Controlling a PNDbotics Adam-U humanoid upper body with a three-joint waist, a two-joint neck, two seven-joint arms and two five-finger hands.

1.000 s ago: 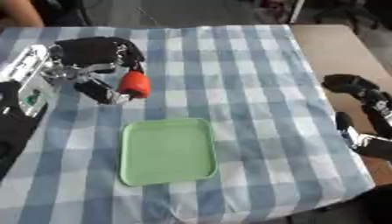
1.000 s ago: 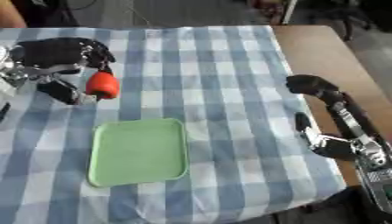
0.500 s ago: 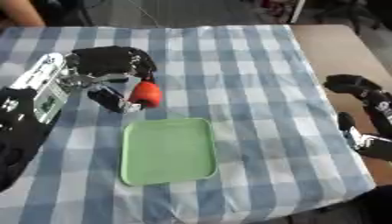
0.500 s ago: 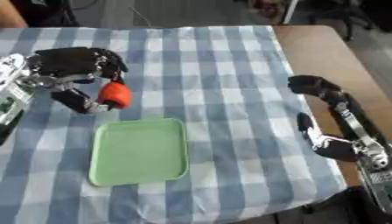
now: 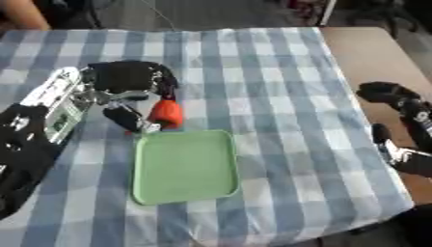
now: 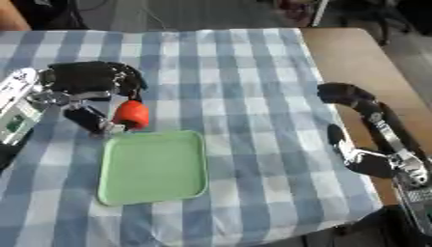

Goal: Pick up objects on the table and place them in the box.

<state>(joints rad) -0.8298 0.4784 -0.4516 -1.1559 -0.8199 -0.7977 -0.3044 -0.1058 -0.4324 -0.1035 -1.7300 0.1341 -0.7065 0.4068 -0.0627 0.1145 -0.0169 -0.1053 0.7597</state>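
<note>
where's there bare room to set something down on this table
The green tray is bare inside. Open checked cloth runs between the tray and the right hand at the table's right edge. It is crowded at the tray's upper-left corner, where the left hand holds the orange object.

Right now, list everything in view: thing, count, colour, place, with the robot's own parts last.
tray: one, light green, flat on the cloth near the front, left of centre, nothing in it.
red thing: one, orange-red, held just beyond the tray's far left corner.
cloth: one, blue and white check, covering most of the table.
table: one, brown, bare strip showing along the right.
left hand: one, black with silver, over the cloth at left, fingers curled round the red thing.
right hand: one, black, at the right edge over the bare table, fingers curled, holding nothing.
</note>
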